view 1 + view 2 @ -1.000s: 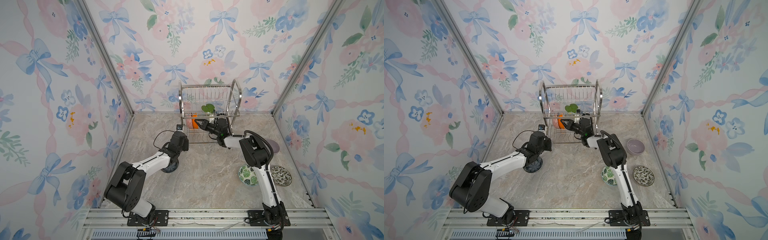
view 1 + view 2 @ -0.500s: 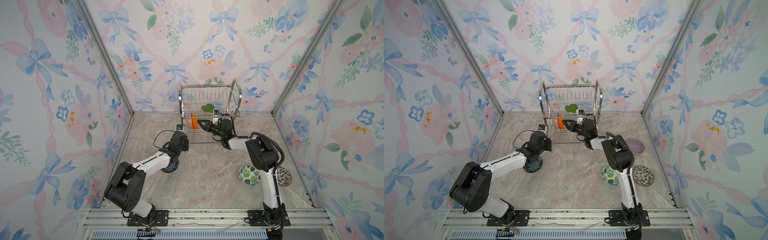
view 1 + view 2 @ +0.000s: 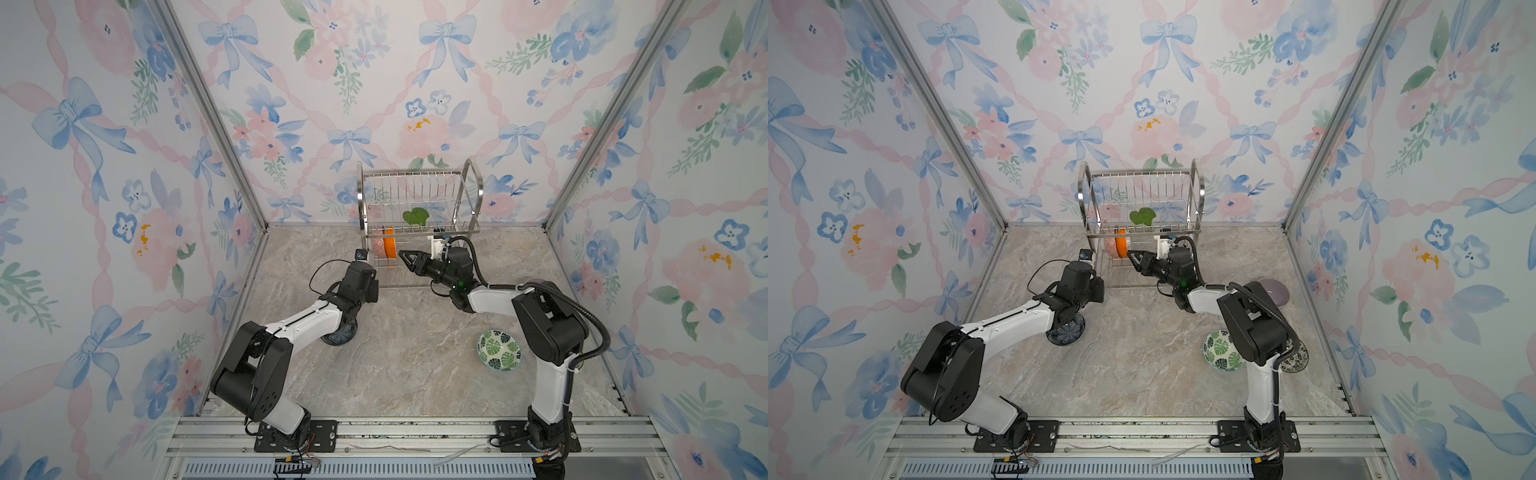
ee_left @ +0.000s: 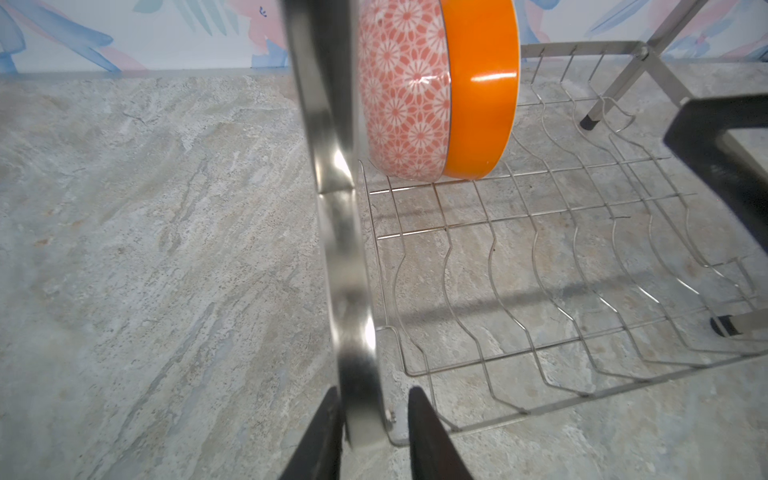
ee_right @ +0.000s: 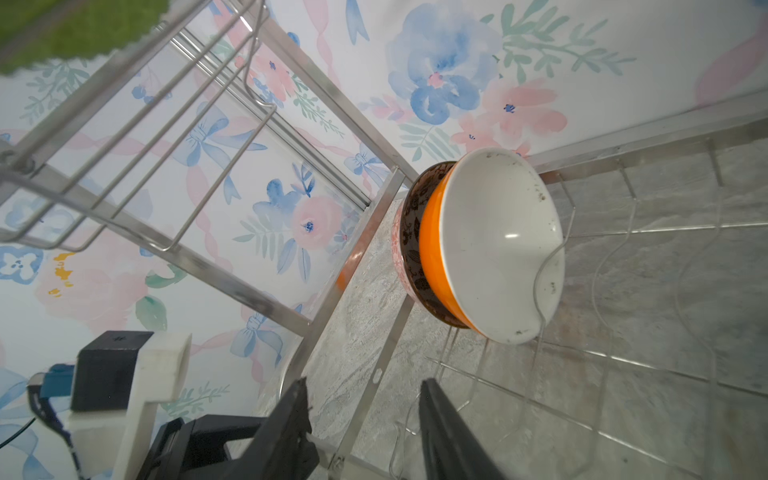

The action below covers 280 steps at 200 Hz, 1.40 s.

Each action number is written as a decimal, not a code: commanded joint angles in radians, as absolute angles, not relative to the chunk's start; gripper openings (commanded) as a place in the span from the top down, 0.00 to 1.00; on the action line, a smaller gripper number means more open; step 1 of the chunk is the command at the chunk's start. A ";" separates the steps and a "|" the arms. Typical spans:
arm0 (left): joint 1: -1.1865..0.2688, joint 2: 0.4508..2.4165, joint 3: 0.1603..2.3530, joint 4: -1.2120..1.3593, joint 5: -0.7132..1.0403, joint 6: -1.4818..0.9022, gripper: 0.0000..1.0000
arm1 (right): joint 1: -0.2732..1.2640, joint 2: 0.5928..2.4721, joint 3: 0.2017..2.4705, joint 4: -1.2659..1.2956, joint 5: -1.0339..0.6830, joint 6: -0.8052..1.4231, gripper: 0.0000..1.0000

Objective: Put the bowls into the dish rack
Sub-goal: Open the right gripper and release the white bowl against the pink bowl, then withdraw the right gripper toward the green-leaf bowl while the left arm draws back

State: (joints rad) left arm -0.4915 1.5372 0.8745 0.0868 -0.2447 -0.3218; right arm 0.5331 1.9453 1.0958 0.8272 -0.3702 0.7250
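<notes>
Bow-and-flower wallpaper point(image 3: 374, 83) closes in a marble-look tabletop point(image 3: 395, 386). At the upper centre of both top views the dish rack point(image 3: 480, 195) stands against the back wall, its long axis running left to right across the frame. Two of the six bowls are loaded: the pink-patterned bowl point(image 4: 399, 95) and the orange bowl point(image 4: 482, 91) stand on edge at the left end of the lower tier. The orange one is nested in the pink, and both mouths turn toward the right of the top views, so their axes lie level along the rack's length (the orange bowl's white inside faces the right wrist camera). Four sit mouth-up on the table: the green leaf-print bowl point(image 3: 498, 350) at lower right, the dark blue bowl point(image 3: 343, 334) half under the left arm point(image 3: 299, 324), and the lilac bowl point(image 3: 1273, 293) and black-and-white floral bowl point(image 3: 1298, 359) at right, the floral one partly behind the right arm point(image 3: 1250, 332). Roughly a third is done, by my reckoning. The left gripper point(image 4: 374, 399) straddles the rack's side frame near a front leg, jaws slightly parted with a gap on one side, so not clamped. The right gripper point(image 5: 365, 415) hovers at the lower tier near the orange bowl without touching it, jaws moderately apart and empty.
</notes>
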 commanded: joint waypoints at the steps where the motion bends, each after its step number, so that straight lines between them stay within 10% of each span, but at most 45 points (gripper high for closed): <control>1: -0.497 1.541 0.894 0.062 -0.221 -0.328 0.65 | 0.567 1.863 1.072 0.677 -0.299 0.558 0.50; 73: -0.499 1.486 0.911 0.037 -0.248 -0.328 0.41 | 0.622 1.734 1.008 0.464 -0.164 0.417 0.32; 102: -0.504 1.455 0.907 0.024 -0.267 -0.328 0.27 | 0.643 1.663 0.962 0.385 -0.098 0.357 0.02; 106: -0.503 1.449 0.907 0.024 -0.268 -0.328 0.06 | 0.644 1.660 0.956 0.376 -0.089 0.351 0.03; 111: -0.505 1.442 0.905 0.022 -0.268 -0.328 0.02 | 0.645 1.629 0.947 0.365 -0.077 0.344 0.04; 225: -0.586 1.177 0.821 0.010 -0.322 -0.347 0.02 | 0.742 1.382 0.904 -0.136 0.569 0.219 0.04; 280: -0.795 1.162 0.773 0.149 -0.457 -0.233 0.02 | 0.718 1.174 0.810 -0.395 0.512 0.387 0.03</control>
